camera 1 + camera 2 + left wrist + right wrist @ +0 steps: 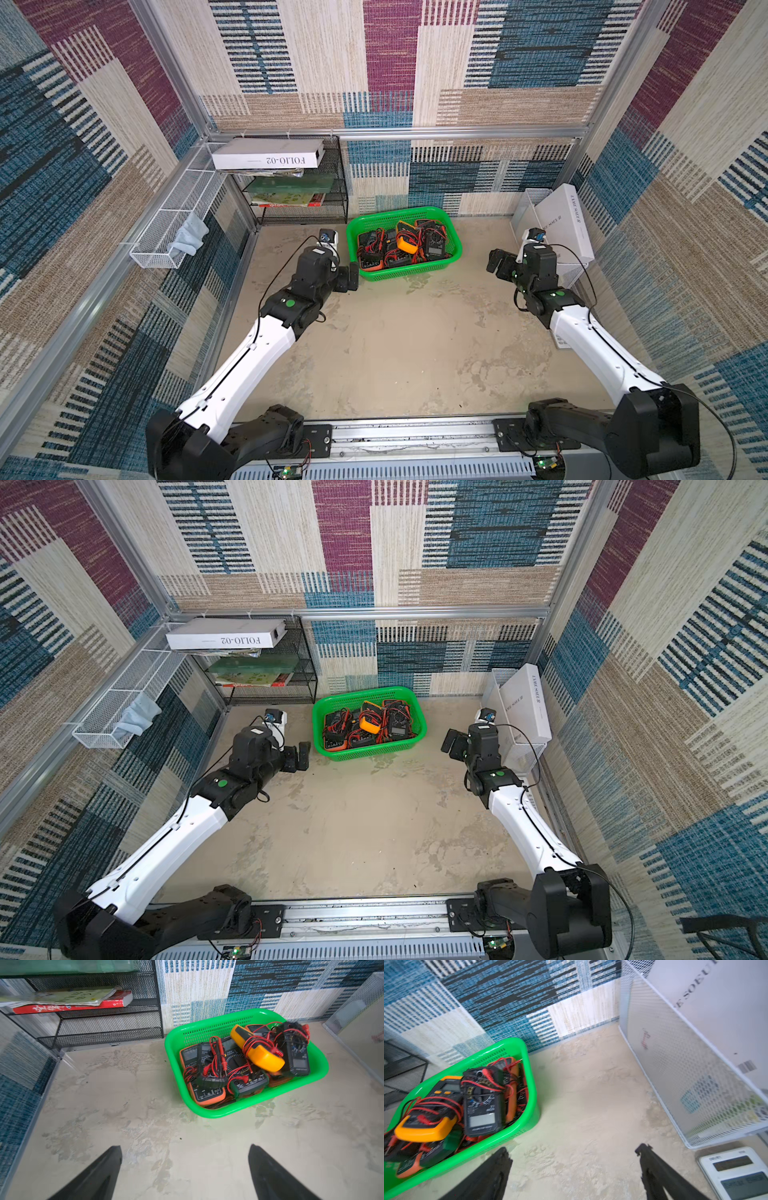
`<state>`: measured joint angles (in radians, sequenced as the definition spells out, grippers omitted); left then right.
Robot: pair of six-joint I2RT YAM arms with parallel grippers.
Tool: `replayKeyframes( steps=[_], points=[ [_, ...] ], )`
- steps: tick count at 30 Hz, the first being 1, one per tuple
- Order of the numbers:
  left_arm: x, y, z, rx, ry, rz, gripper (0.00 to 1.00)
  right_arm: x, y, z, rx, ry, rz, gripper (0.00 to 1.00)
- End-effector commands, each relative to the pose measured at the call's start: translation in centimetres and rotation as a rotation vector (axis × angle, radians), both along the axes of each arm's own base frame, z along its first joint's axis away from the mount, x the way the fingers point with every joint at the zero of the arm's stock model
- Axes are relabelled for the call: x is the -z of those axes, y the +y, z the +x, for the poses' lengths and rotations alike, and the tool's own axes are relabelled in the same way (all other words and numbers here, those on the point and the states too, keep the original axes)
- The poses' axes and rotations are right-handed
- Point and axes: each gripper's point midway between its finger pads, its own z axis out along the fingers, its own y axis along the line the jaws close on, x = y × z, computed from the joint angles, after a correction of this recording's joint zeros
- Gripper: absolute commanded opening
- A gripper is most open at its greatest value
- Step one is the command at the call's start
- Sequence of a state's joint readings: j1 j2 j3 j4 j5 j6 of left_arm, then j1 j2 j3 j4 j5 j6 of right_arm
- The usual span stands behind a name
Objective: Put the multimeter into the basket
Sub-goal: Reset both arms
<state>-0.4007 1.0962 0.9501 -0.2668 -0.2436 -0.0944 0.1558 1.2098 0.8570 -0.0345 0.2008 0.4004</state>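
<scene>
The green basket (409, 273) (370, 754) stands on the table by the back wall. Several multimeters wrapped in red and black leads lie piled in it, a yellow multimeter (407, 244) (259, 1056) (425, 1129) on top and a black one (435, 245) (483, 1103) beside it. Every multimeter I see is inside the basket. My left gripper (348, 279) (185, 1147) hangs open and empty just left of the basket's near corner. Well right of the basket, my right gripper (498, 262) (573, 1147) is open and empty above bare table.
A black mesh shelf rack (299, 189) with books and a white box (266, 154) on top stands back left. A white wire tray (174, 220) with a cloth hangs on the left wall. A white mesh holder (536, 203) with a white book is at right, a white device (737, 1172) beside it.
</scene>
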Motion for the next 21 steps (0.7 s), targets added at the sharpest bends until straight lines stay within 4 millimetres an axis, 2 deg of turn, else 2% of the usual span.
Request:
replayKeyframes(
  steps=[1,5,9,13,18,21],
  points=[
    [-1.6,2.5,0.0,-0.064,-0.193,0.097,1.0,-0.9,-0.9,0.6,0.007,-0.072,-0.063,1.0],
    [0.7,6.3,-0.9,-0.149,-0.201,0.149,1.0,-0.8,-2.2,0.1,0.02,-0.133,-0.103,1.0],
    [2.8,9.0,-0.7,-0.206,-0.191,0.115,1.0,-0.8,-3.5,-0.6,0.018,-0.192,-0.159,1.0],
    [5.5,9.8,0.5,-0.197,-0.149,0.081,1.0,0.5,-5.6,-0.8,0.086,-0.193,-0.23,1.0],
    [11.1,10.1,1.3,-0.158,-0.079,0.094,1.0,3.2,-8.9,-1.7,0.204,-0.201,-0.246,1.0],
    [13.3,9.8,1.3,-0.121,-0.051,0.077,1.0,4.2,-10.3,-2.3,0.251,-0.227,-0.242,1.0]
  ],
)
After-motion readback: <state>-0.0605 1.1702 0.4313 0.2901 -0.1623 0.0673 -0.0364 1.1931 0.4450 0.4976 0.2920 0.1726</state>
